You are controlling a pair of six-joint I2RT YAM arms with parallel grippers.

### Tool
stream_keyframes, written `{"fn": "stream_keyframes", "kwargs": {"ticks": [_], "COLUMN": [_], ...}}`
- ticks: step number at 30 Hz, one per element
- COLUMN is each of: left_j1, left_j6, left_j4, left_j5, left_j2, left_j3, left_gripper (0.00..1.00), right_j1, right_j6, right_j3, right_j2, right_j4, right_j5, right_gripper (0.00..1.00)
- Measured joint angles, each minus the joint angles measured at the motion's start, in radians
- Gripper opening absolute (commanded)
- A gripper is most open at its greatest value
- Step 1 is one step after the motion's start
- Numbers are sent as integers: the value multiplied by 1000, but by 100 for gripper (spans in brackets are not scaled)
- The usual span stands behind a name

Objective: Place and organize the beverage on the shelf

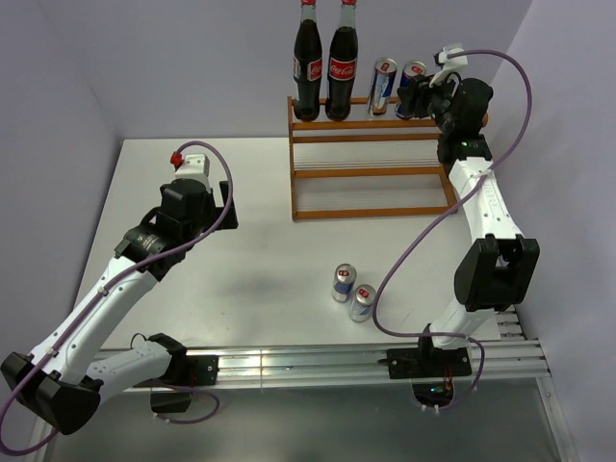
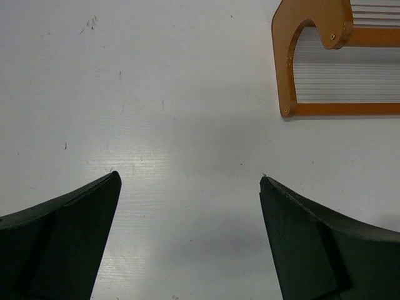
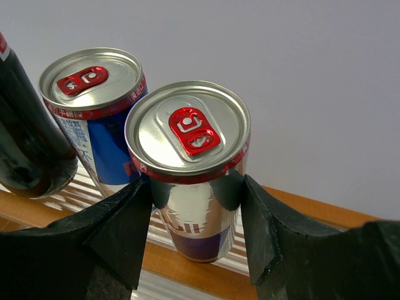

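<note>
Silver-topped can (image 3: 187, 131) with a red tab sits squarely between the jaws of the right gripper (image 3: 194, 187). The jaws pinch its body just below the rim, one black finger (image 3: 125, 225) on each side. Its base is at the slats of the shelf (image 3: 312, 215), top tier, just beside a second can (image 3: 94, 81).

The overhead view adds what the wrist camera omits. I see two cola bottles (image 1: 342, 67) upright at the left end of that tier, and two loose cans (image 1: 344, 282) standing together on the table (image 1: 241, 250), well apart from the shelf.

The left wrist view shows the left gripper (image 2: 190, 187) with jaws spread wide over bare tabletop, near a shelf corner.
</note>
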Motion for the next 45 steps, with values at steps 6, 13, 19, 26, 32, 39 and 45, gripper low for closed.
{"fn": "stream_keyframes", "kwargs": {"ticks": [6,13,19,26,32,39,45], "left_j1": [0,0,0,0,0,0,1], "left_j6": [0,0,0,1,1,1,1], "left_j4": [0,0,0,0,0,0,0], "left_j5": [4,9,12,13,18,18,19], "left_j2": [0,0,0,0,0,0,0], "left_j3": [-1,-1,-1,-1,-1,-1,-1], "left_gripper": [100,100,99,100,99,100,99], "right_j1": [-6,-10,-12,-14,-14,-14,-15], "right_j6": [3,18,19,28,31,31,44], "right_j3": [53,97,119,144,198,213,209], "right_j2": [31,63,72,91,125,130,129], "right_j4": [-52,-82,-110,-124,-155,-178,-184], "right_j5": [-41,-99,-132,-159,-182,-179,-169], "right_gripper": [1,2,5,9,18,55,95]}}
